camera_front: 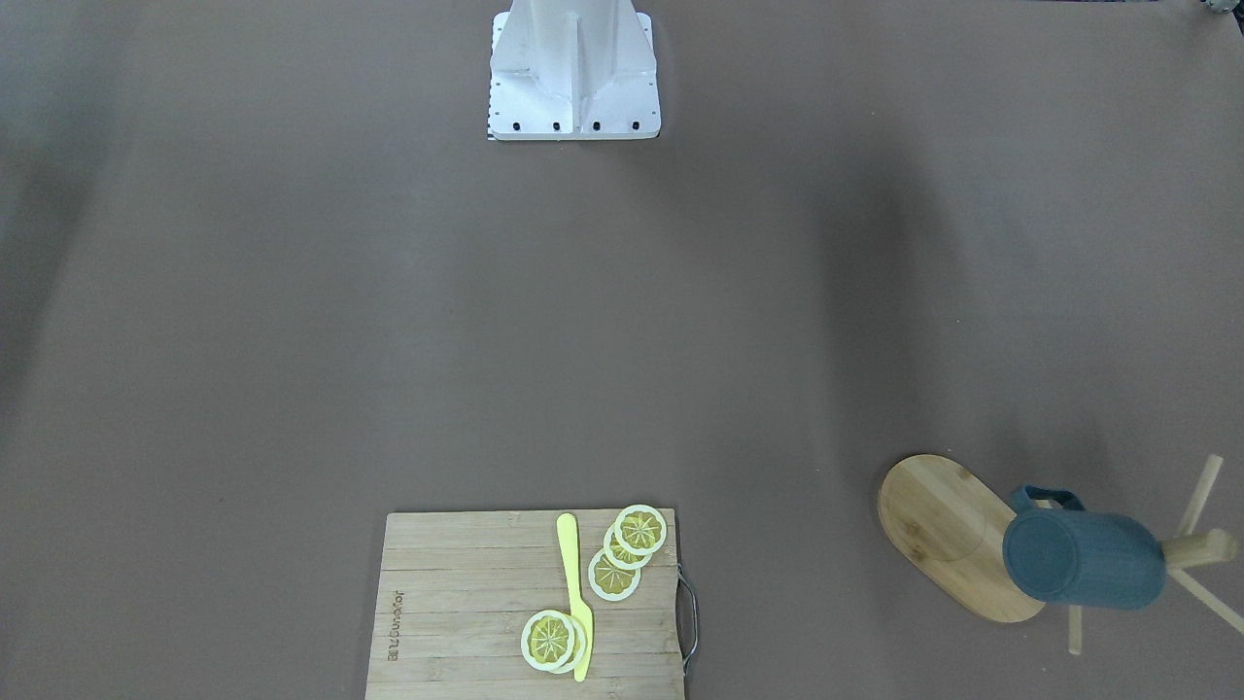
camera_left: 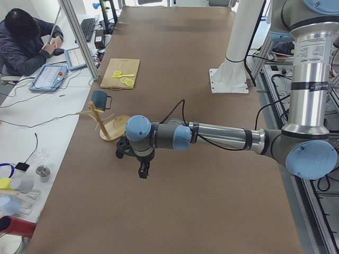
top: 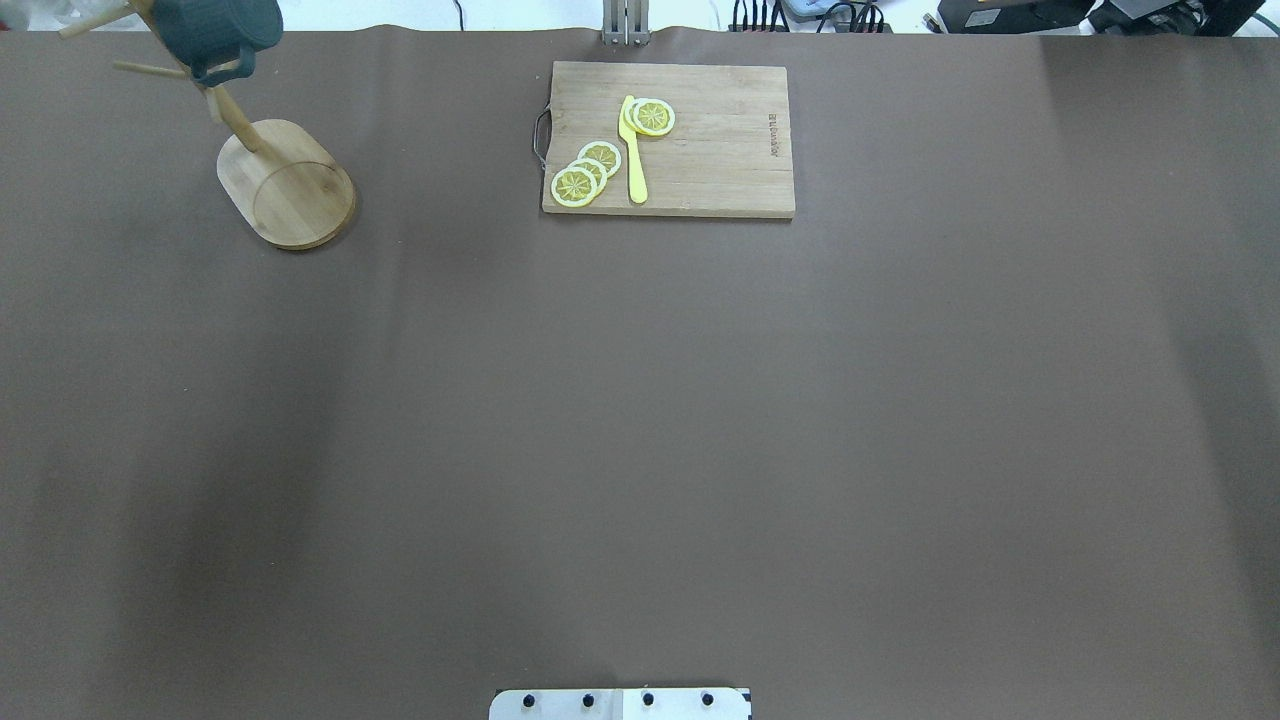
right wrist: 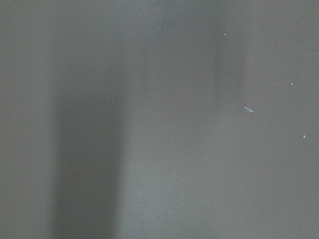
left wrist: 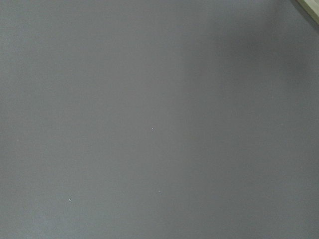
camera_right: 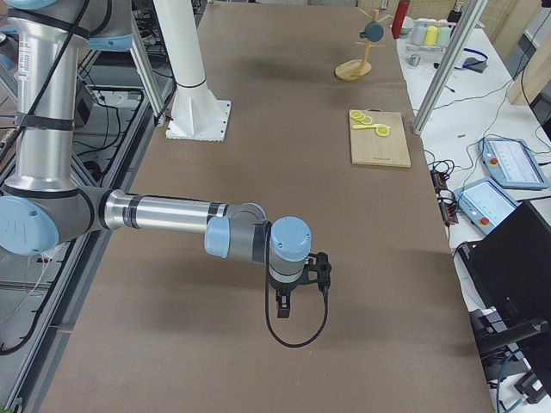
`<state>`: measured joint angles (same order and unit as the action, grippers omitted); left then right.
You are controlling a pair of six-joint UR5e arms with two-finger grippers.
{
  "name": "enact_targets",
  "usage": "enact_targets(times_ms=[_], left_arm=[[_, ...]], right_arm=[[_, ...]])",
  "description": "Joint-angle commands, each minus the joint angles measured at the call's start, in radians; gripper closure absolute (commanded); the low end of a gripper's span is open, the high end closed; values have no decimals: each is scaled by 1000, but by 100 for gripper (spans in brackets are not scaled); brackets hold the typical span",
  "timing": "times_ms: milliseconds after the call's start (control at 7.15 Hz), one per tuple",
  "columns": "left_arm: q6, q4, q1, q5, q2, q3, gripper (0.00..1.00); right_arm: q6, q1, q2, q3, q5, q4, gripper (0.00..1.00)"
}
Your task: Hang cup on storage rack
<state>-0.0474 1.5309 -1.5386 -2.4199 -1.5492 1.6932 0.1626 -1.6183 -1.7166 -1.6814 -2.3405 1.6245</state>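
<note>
Two hands hover high over the brown worktop, both well apart from the task's things. The left hand points down from the near arm in the left side view, and the right hand does the same in the right side view. These side views are the only ones that show them, so I cannot tell whether either hand's fingers are apart or together. Neither hand holds anything.

The cup is on the storage rack, off the worktop, at the far corner on the robot's left. It lies tilted on its side high on the post, its flat bottom turned toward the cutting board. Its handle appears to be threaded over one of the thin pegs (the join itself is too small to see plainly).

A wooden cutting board lies at the far edge, near the middle. It carries lemon slices and a yellow knife.
</note>
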Motion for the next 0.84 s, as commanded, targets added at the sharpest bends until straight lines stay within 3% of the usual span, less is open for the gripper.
enact_targets(times_ms=[0, 699], left_arm=[[1, 0, 0, 37, -2, 0, 1], [3, 0, 2, 62, -3, 2, 1]], right_arm=[[0, 0, 0, 3, 1, 0, 0], [0, 0, 2, 3, 1, 0, 0]])
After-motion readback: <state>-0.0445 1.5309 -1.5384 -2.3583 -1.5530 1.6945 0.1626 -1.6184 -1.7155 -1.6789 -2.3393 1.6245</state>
